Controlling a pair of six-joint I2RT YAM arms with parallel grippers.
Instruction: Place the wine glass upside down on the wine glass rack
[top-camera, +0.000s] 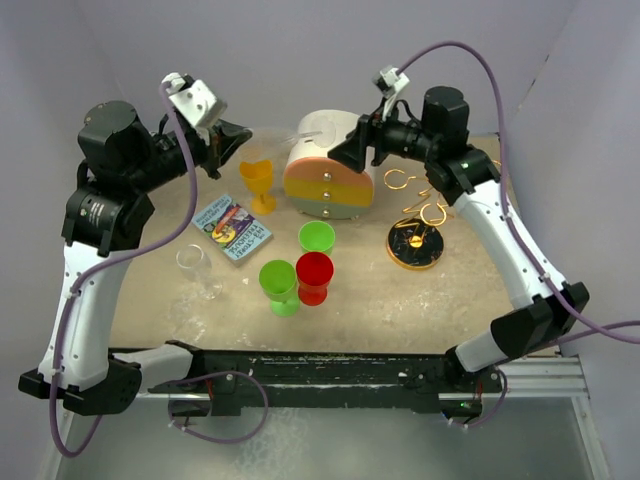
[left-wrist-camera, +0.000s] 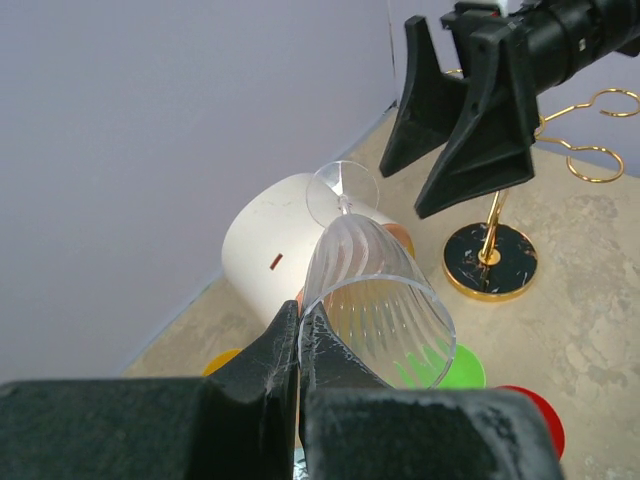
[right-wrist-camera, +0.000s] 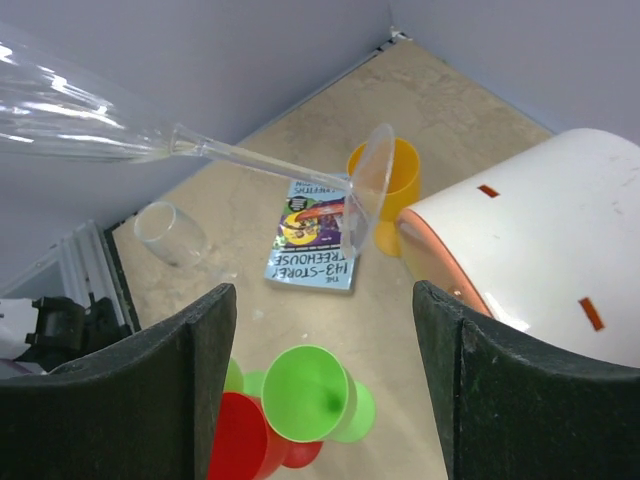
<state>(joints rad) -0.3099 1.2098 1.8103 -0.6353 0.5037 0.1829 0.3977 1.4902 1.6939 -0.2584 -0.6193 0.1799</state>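
My left gripper is shut on the rim of a clear ribbed wine glass, one finger inside the bowl and one outside. It holds the glass on its side in the air, foot pointing away. In the top view the left gripper and the glass are above the back of the table. My right gripper is open and empty, close to the glass foot, which is just beyond its fingers. The gold wire rack stands at the right, also in the left wrist view.
A round white drawer box with orange and yellow bands sits below the glass. A yellow goblet, a book, two green cups, a red cup and a clear tumbler standing upright occupy the middle and left.
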